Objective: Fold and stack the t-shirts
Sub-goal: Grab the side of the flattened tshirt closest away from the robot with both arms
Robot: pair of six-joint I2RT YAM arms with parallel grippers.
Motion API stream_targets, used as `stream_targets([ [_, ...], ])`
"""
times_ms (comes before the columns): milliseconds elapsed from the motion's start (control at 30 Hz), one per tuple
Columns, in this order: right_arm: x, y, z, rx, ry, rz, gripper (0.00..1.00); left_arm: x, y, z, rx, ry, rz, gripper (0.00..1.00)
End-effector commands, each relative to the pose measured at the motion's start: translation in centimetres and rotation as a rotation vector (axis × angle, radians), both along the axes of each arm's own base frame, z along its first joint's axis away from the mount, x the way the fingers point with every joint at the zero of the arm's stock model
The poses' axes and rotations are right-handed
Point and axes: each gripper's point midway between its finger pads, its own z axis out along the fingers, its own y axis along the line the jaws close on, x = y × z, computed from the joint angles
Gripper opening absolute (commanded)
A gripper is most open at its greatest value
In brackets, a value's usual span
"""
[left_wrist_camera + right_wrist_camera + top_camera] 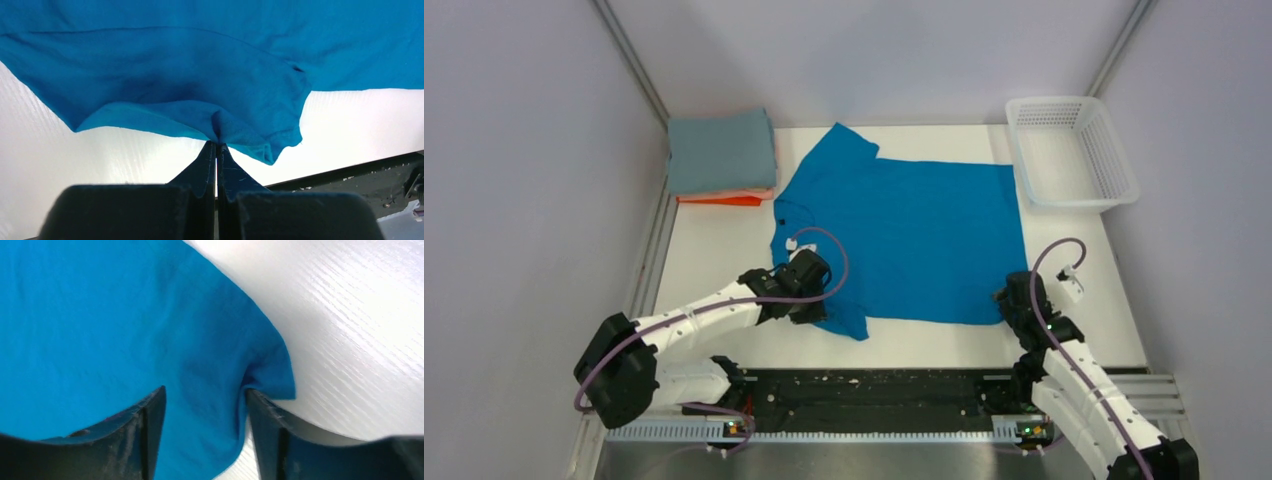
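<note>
Clamps left gripper (216, 146) tight on blue shirt (914, 230) hem; straddles its corner with right gripper (205, 391) half open; basket (1079, 200) seen only overhead.

Spread t-shirt (914, 240) centre, folded stack (721, 150) far-left (basket (1079, 201) far-right)

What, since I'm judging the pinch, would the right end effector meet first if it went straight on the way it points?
The bright blue cloth t-shirt: its corner lies between the right end effector's open fingers, with the white table probably just beneath.
</note>
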Motion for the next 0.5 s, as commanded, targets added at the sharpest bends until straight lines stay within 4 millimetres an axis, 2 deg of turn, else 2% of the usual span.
stream_targets([
  [0, 0.2, -0.2, -1.6, -0.01, 0.006, -0.006, 0.47, 2.3, -0.5, 2.0, -0.035, -0.082, 0.006, 0.0],
  [67, 0.5, -0.1, -1.5, -0.008, -0.004, -0.003, 0.33, 2.7, -0.5, 2.3, -0.037, -0.086, 0.012, 0.0],
  [300, 1.0, -0.4, 0.5, -0.064, -0.028, 0.04, 0.08, 4.0, -0.5, 3.2, -0.046, -0.116, 0.028, 0.0],
  [333, 1.1, -0.4, 0.7, -0.068, -0.034, 0.046, 0.01, 4.3, -0.7, 3.5, -0.052, -0.123, 0.029, 0.0],
  [467, 1.9, -0.4, 1.7, -0.09, -0.062, 0.066, 0.0, 6.1, -1.1, 4.9, -0.081, -0.183, 0.035, 0.0],
])
